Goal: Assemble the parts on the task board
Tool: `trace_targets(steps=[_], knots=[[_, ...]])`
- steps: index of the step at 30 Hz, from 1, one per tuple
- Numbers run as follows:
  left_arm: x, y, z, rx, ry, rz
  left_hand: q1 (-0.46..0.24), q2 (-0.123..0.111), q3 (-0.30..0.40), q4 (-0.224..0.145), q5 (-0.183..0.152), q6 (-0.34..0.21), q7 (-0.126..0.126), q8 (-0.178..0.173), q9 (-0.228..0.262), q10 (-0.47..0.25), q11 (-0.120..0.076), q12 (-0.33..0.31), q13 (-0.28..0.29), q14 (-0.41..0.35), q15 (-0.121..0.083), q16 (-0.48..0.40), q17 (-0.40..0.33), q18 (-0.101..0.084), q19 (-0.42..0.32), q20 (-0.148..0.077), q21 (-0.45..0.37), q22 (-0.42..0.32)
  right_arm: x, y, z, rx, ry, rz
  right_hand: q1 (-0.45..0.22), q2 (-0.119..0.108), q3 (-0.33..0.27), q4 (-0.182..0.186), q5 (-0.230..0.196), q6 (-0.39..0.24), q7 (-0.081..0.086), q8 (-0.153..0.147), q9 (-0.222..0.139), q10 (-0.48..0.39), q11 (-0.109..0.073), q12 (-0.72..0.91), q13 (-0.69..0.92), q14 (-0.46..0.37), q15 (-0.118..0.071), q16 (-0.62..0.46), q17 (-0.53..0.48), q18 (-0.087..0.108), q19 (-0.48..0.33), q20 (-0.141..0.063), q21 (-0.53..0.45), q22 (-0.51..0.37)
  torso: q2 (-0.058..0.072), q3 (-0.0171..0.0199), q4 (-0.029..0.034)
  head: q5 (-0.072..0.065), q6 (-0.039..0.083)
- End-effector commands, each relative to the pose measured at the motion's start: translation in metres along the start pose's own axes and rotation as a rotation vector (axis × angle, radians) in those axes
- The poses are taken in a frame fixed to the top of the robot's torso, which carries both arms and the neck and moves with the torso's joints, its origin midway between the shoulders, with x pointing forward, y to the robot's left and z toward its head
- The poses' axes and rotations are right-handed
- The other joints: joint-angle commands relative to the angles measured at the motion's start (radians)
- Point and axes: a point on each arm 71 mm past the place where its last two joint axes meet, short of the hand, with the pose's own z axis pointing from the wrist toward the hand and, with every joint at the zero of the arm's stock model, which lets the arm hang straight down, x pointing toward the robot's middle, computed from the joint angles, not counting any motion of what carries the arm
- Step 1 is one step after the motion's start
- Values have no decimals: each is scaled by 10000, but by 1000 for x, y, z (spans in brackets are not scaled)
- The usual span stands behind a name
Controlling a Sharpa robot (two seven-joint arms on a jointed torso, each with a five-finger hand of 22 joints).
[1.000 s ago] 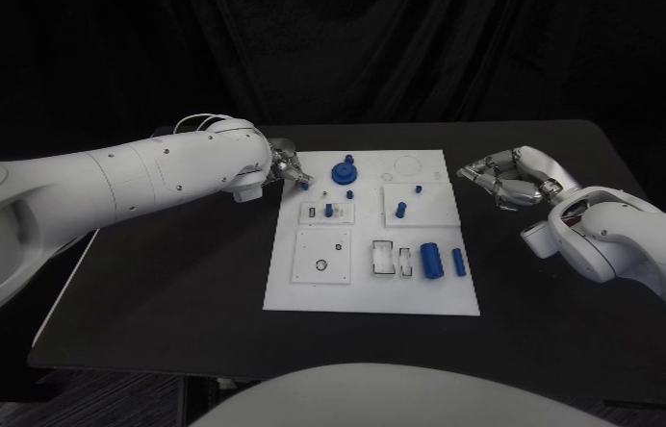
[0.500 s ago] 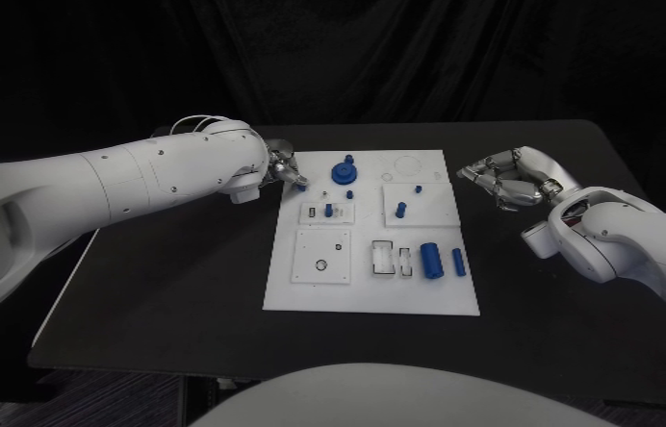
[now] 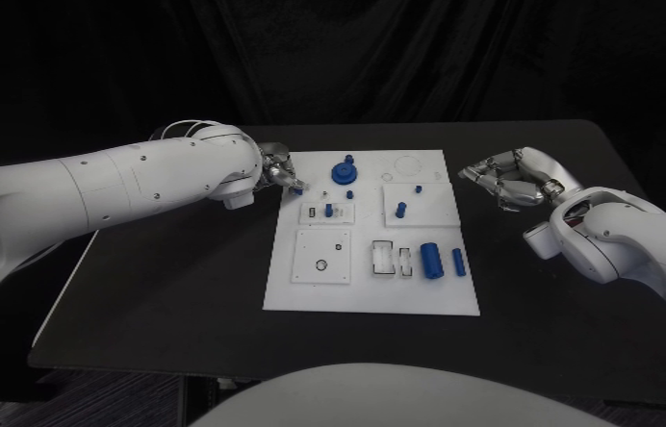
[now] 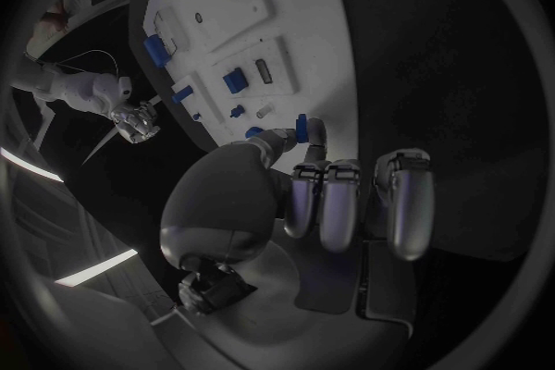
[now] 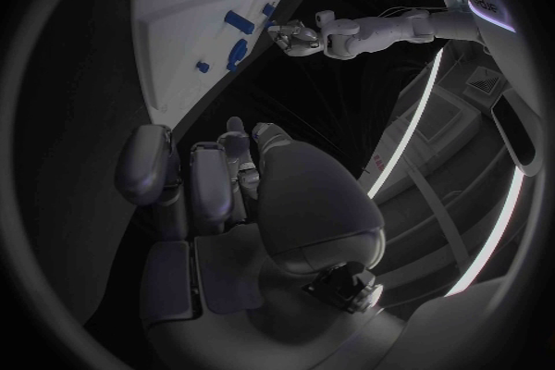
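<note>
The white task board (image 3: 372,283) lies in the middle of the black table. My left hand (image 3: 279,171) hovers at the board's far left corner and pinches a small blue part (image 3: 298,187) between thumb and a finger; the left wrist view shows that small blue part (image 4: 303,128) at the fingertips of my left hand (image 4: 336,194). On the board sit a blue round part (image 3: 343,170), small blue pegs (image 3: 401,209) and two blue cylinders (image 3: 430,260). My right hand (image 3: 511,179) stays off the board's right edge, its fingers (image 5: 191,176) curled in with nothing in them.
White raised plates (image 3: 322,254) with cut-outs are fixed on the board. The table's right edge (image 3: 631,172) runs just behind my right arm. Bare black table (image 3: 181,283) stretches left of the board.
My left arm has drawn back slightly to the left; its hand keeps the blue part by the board's far left corner. The right hand has not moved.
</note>
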Motion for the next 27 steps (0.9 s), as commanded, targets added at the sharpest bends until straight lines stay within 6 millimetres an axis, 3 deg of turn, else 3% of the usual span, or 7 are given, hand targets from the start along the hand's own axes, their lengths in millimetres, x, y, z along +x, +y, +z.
trace_targets(steps=[1, 9, 20, 27], knots=[[2, 0, -7, 177, -264, -338, -47, -91, 705, -598, -105, 109, -51, 3, 0, 1076, -55, 36, 2629, 1039, -54, 66, 2633, 125, 3, -73, -77, 1462, 1, -2, -1, 199, 66, -2, 113, -18, 67, -8, 30, 71, 11, -69, -11, -30, -29, -53, -21, 9, -21, -21, -24, -46, -10, -20, -67, 1024, 0, -5, 18, -45, 2], [14, 5, -27, 201, 219, -1176, -396, -160, 1056, -578, -1161, 227, -69, -39, -46, 1076, -67, 36, 2629, 1039, -66, 66, 2633, 121, 19, -82, -84, 1486, -2, -4, -3, 320, -3, -21, 116, -18, 70, -7, 35, 72, 11, -69, -11, -34, -29, -56, -26, 8, -21, -22, -26, -48, -6, -20, -57, 1028, 0, -7, 10, -31, 2], [24, -7, -37, 685, 427, -1346, -557, -104, 1009, -431, -1326, 256, -66, -58, -71, 1076, -66, 36, 2629, 1039, -66, 66, 2633, 127, 7, -86, -106, 1475, -1, -4, -3, 325, 27, -13, 167, -38, 96, -22, 70, 76, 8, -70, -10, -59, -32, -73, -59, 7, -21, -21, -29, -46, -10, -20, -69, 1028, -20, 5, 11, 16, 2], [25, -11, -33, 693, 479, -1310, -584, -53, 1011, -385, -1337, 233, -57, -77, -81, 1076, -62, 36, 2629, 1039, -66, 66, 2633, 152, -58, -86, -179, 1408, -2, -4, -4, 320, 14, -10, 180, -45, 106, -19, 85, 76, 11, -71, -9, -70, -30, -82, -75, 2, -22, -29, -42, -45, -13, -21, -77, 1028, -3, -16, 11, -10, 2]])
